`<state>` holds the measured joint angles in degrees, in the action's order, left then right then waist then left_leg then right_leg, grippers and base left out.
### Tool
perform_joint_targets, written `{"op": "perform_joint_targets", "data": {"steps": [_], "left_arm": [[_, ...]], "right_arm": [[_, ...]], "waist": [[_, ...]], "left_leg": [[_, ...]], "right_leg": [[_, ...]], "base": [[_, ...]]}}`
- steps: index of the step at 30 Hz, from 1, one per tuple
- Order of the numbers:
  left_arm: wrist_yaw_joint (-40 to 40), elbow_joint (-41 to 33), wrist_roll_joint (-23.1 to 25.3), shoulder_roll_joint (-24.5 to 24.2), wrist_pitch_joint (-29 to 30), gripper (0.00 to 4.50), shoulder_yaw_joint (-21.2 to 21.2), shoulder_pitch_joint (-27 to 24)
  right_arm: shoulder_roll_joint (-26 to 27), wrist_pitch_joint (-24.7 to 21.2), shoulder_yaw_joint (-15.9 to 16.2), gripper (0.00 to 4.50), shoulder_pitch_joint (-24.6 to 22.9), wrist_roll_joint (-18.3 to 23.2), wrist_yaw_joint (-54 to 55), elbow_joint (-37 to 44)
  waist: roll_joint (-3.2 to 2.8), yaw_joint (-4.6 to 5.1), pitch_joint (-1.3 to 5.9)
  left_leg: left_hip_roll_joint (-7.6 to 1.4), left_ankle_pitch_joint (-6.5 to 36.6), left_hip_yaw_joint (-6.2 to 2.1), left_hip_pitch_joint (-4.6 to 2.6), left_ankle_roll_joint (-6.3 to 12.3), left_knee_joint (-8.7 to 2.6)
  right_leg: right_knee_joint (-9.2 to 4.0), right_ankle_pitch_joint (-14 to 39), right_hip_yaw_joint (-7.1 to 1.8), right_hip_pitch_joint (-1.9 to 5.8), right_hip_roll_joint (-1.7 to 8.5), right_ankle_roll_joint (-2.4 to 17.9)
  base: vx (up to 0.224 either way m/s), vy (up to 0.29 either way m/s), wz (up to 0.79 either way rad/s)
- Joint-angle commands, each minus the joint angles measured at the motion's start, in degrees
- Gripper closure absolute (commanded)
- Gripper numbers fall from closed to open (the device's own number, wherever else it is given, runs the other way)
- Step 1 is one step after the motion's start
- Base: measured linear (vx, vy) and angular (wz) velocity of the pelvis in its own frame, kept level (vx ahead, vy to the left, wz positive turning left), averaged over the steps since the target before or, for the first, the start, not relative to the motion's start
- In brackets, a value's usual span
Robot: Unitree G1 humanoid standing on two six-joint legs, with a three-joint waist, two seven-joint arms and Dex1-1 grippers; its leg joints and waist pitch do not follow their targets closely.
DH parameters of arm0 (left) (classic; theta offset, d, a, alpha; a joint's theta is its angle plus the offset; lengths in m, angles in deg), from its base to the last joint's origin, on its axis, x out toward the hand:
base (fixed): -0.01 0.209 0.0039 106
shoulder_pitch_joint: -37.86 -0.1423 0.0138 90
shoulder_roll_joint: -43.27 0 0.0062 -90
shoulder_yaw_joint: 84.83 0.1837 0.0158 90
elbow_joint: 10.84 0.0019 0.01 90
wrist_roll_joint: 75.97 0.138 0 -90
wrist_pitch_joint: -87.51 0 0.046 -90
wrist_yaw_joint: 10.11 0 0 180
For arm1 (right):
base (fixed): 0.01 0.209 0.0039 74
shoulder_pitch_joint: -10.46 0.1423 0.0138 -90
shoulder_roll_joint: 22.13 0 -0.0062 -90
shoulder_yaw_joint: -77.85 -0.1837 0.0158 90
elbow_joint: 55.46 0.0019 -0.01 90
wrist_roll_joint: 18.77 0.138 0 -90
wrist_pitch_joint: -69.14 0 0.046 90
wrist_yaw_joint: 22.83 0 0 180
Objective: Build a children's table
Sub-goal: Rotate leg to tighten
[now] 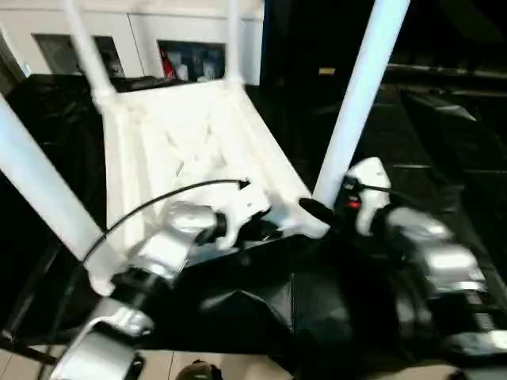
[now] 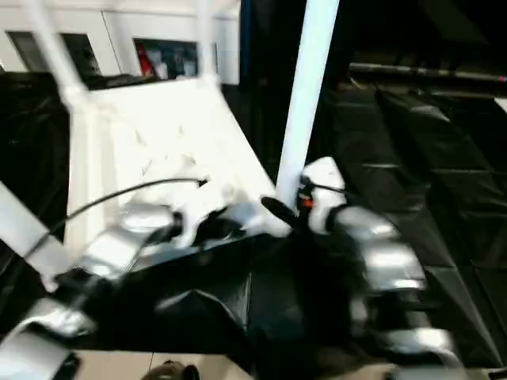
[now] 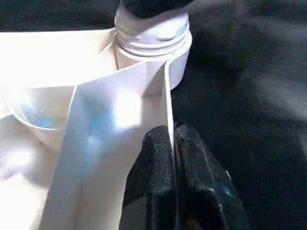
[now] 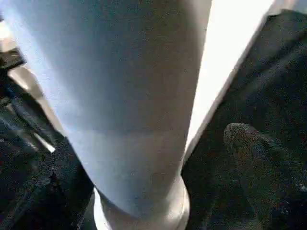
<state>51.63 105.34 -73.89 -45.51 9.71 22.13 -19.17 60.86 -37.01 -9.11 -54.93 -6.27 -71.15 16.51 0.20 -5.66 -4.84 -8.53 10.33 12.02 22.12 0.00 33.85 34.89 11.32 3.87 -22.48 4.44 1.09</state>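
Note:
The children's table (image 1: 182, 134) lies upside down on the black-draped surface, ribbed underside up, with four white legs rising from its corner sockets. My left gripper (image 3: 171, 139) is shut on the thin white rim wall of the top, close to the near right socket (image 3: 153, 43). My right gripper (image 1: 331, 204) stands open around the base of the near right leg (image 1: 360, 95). One black finger (image 4: 259, 158) sits apart from that leg (image 4: 124, 96). The near left leg (image 1: 40, 190) leans out towards my left.
The black-draped work surface (image 1: 428, 134) stretches to the right and behind the table. White cabinets (image 1: 135, 39) stand at the back left. A black cable (image 1: 158, 202) arcs over my left forearm. Pale floor (image 1: 198, 364) shows below the surface's front edge.

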Motion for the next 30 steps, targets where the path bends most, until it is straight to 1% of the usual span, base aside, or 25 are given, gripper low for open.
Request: {"op": "perform_joint_targets", "data": {"steps": [1, 2, 3, 4, 5, 6, 7, 8, 10, 11, 12, 14, 16, 17, 20, 21, 23, 25, 27, 28, 29, 30], "left_arm": [[3.47, -1.89, -2.89, 0.12, -1.48, 4.50, 0.54, -0.99], [4.55, -2.69, -3.38, -0.69, -1.11, 4.50, 0.46, -1.42], [4.82, -2.89, -3.50, -0.88, -1.03, 4.50, 0.45, -1.53], [5.30, -3.25, -3.71, -1.25, -0.87, 4.50, 0.41, -1.72], [5.88, -3.69, -3.96, -1.75, -0.71, 4.50, 0.32, -1.94], [5.88, -3.69, -3.96, -1.75, -0.71, 4.50, 0.32, -1.94], [6.40, -4.07, -4.12, -2.19, -0.66, 4.50, 0.21, -2.12], [6.81, -4.35, -4.25, -2.51, -0.59, 4.50, 0.15, -2.24], [7.24, -4.58, -4.41, -2.84, -0.56, 4.50, 0.18, -2.34], [7.24, -4.58, -4.41, -2.84, -0.56, 4.50, 0.18, -2.34], [7.24, -4.58, -4.41, -2.84, -0.56, 4.50, 0.18, -2.34], [7.48, -4.71, -4.51, -3.03, -0.53, 4.50, 0.22, -2.40], [7.69, -4.99, -4.63, -3.18, -0.37, 4.50, 0.32, -2.48], [7.81, -5.22, -4.71, -3.27, -0.24, 4.50, 0.45, -2.59], [7.89, -5.46, -4.80, -3.39, -0.05, 4.50, 0.63, -2.76], [7.91, -5.51, -4.83, -3.45, 0.00, 4.50, 0.71, -2.84], [7.93, -5.58, -4.85, -3.50, 0.05, 4.50, 0.76, -2.92], [7.90, -5.57, -4.86, -3.51, 0.05, 4.50, 0.79, -2.99], [7.94, -5.75, -4.84, -3.56, 0.13, 4.50, 0.86, -3.24], [7.94, -5.75, -4.84, -3.56, 0.13, 4.50, 0.86, -3.24], [7.98, -5.81, -4.82, -3.59, 0.16, 4.50, 0.90, -3.32], [8.05, -5.88, -4.82, -3.63, 0.23, 4.50, 0.93, -3.36]], "right_arm": [[-1.60, -1.62, 0.45, 0.27, -0.60, 1.95, -4.21, 2.29], [-2.68, -2.15, 1.11, 0.27, -1.18, 2.83, -7.13, 3.42], [-2.94, -2.28, 1.27, 0.27, -1.33, 3.04, -7.85, 3.69], [-3.43, -2.51, 1.58, 0.27, -1.59, 3.42, -9.15, 4.20], [-4.09, -2.66, 2.09, 0.27, -1.93, 3.73, -10.71, 4.84], [-4.09, -2.66, 2.09, 0.27, -1.93, 3.73, -10.71, 4.84], [-4.56, -2.82, 2.54, 0.43, -2.11, 3.93, -11.68, 5.21], [-4.76, -2.77, 2.92, 0.43, -2.10, 3.90, -12.16, 5.14], [-4.79, -2.09, 3.34, 0.43, -1.97, 3.45, -12.62, 4.75], [-4.79, -2.09, 3.34, 0.56, -1.97, 3.45, -12.62, 4.75], [-4.79, -2.09, 3.34, 0.78, -1.97, 3.45, -12.62, 4.75], [-4.59, -1.55, 3.52, 0.81, -1.78, 3.10, -12.70, 4.26], [-4.51, -1.08, 3.84, 1.09, -1.54, 2.68, -12.94, 3.86], [-4.68, -0.61, 4.25, 1.09, -1.50, 2.19, -13.26, 3.73], [-5.17, -0.43, 4.82, 1.35, -1.59, 1.62, -13.73, 3.62], [-5.56, -0.19, 5.16, 1.35, -1.66, 1.17, -13.99, 3.43], [-5.81, -0.05, 5.36, 1.61, -1.71, 0.89, -14.14, 3.31], [-6.00, 0.31, 5.49, 1.73, -1.74, 0.66, -14.24, 3.08], [-6.12, 0.68, 5.52, 1.94, -1.85, 0.55, -14.21, 2.92], [-6.12, 0.68, 5.52, 1.94, -1.85, 0.55, -14.21, 2.92], [-6.11, 0.79, 5.52, 2.12, -1.88, 0.51, -14.14, 2.87], [-6.10, 0.86, 5.58, 2.12, -1.93, 0.44, -14.12, 2.86]], "waist": [[0.75, 0.27, 3.13], [0.90, 0.21, 3.21], [0.84, 0.12, 3.22], [0.80, 0.09, 3.32], [0.84, 0.15, 3.33], [0.84, 0.15, 3.33], [0.89, 0.10, 3.45], [0.91, 0.06, 3.46], [0.93, 0.04, 3.42], [0.91, 0.04, 3.39], [0.89, 0.04, 3.39], [0.89, 0.06, 3.38], [0.90, 0.09, 3.32], [1.02, 0.14, 3.29], [0.96, 0.12, 3.30], [1.00, 0.12, 3.29], [1.03, 0.14, 3.23], [1.04, 0.10, 3.27], [0.98, 0.14, 3.33], [0.98, 0.14, 3.33], [1.00, 0.15, 3.31], [0.98, 0.15, 3.34]], "left_leg": [[-5.58, 13.59, -2.90, -1.58, 2.40, -4.61], [-5.67, 12.75, -2.90, -1.46, 2.67, -4.59], [-5.67, 12.33, -2.93, -1.39, 2.89, -4.56], [-5.74, 11.05, -2.90, -1.27, 3.43, -4.52], [-5.70, 10.30, -2.79, -1.33, 3.94, -4.44], [-5.70, 10.30, -2.79, -1.33, 3.94, -4.44], [-5.60, 9.00, -2.72, -1.14, 4.56, -4.23], [-5.61, 8.65, -2.67, -1.13, 4.91, -4.14], [-5.56, 8.71, -2.67, -1.08, 4.94, -4.10], [-5.55, 8.83, -2.66, -1.13, 4.87, -4.12], [-5.60, 8.95, -2.67, -1.20, 4.68, -4.13], [-5.61, 9.16, -2.68, -1.19, 4.45, -4.17], [-5.61, 9.34, -2.68, -1.17, 4.26, -4.19], [-5.61, 9.38, -2.64, -1.22, 4.27, -4.21], [-5.61, 9.30, -2.66, -1.19, 4.31, -4.17], [-5.63, 8.88, -2.66, -1.17, 4.44, -4.16], [-5.58, 8.75, -2.64, -1.15, 4.56, -4.15], [-5.58, 8.69, -2.63, -1.19, 4.65, -4.09], [-5.63, 8.46, -2.66, -1.20, 4.69, -4.10], [-5.63, 8.46, -2.66, -1.20, 4.69, -4.10], [-5.62, 8.56, -2.66, -1.20, 4.74, -4.09], [-5.60, 8.55, -2.64, -1.18, 4.77, -4.06]], "right_leg": [[-5.25, 17.63, -3.66, 1.61, 5.98, 11.10], [-5.08, 16.43, -3.67, 1.78, 5.97, 11.36], [-4.92, 15.65, -3.64, 1.86, 5.94, 11.50], [-4.65, 13.57, -3.62, 1.91, 5.87, 11.71], [-4.51, 11.94, -3.61, 1.78, 5.80, 12.34], [-4.51, 11.94, -3.61, 1.78, 5.80, 12.34], [-4.27, 9.94, -3.52, 1.87, 5.83, 13.13], [-4.28, 9.62, -3.51, 1.82, 5.88, 13.43], [-4.28, 10.26, -3.47, 1.83, 5.89, 13.51], [-4.37, 10.87, -3.47, 1.79, 5.87, 13.44], [-4.38, 11.11, -3.49, 1.74, 5.85, 13.42], [-4.36, 11.26, -3.49, 1.73, 5.81, 13.37], [-4.36, 11.31, -3.51, 1.72, 5.85, 13.37], [-4.41, 11.41, -3.51, 1.70, 5.81, 13.34], [-4.37, 11.34, -3.53, 1.75, 5.88, 13.27], [-4.29, 10.76, -3.50, 1.76, 5.83, 13.33], [-4.27, 10.70, -3.50, 1.71, 5.77, 13.32], [-4.31, 10.76, -3.55, 1.77, 5.89, 13.38], [-4.23, 10.27, -3.50, 1.77, 5.80, 13.51], [-4.23, 10.27, -3.50, 1.77, 5.80, 13.51], [-4.23, 10.22, -3.49, 1.78, 5.79, 13.60], [-4.22, 10.15, -3.51, 1.82, 5.81, 13.63]], "base": [[0.000, 0.000, 0.00], [0.000, 0.000, 0.00], [0.000, 0.000, 0.00], [0.000, 0.000, 0.00], [0.000, 0.000, 0.00], [0.000, 0.000, 0.00], [0.000, 0.000, 0.00], [0.000, 0.000, 0.00], [0.000, 0.000, 0.00], [0.000, 0.000, 0.00], [0.000, 0.000, 0.00], [0.000, 0.000, 0.00], [0.000, 0.000, 0.00], [0.000, 0.000, 0.00], [0.000, 0.000, 0.00], [0.000, 0.000, 0.00], [0.000, 0.000, 0.00], [0.000, 0.000, 0.00], [0.000, 0.000, 0.00], [0.000, 0.000, 0.00], [0.000, 0.000, 0.00], [0.000, 0.000, 0.00]]}}
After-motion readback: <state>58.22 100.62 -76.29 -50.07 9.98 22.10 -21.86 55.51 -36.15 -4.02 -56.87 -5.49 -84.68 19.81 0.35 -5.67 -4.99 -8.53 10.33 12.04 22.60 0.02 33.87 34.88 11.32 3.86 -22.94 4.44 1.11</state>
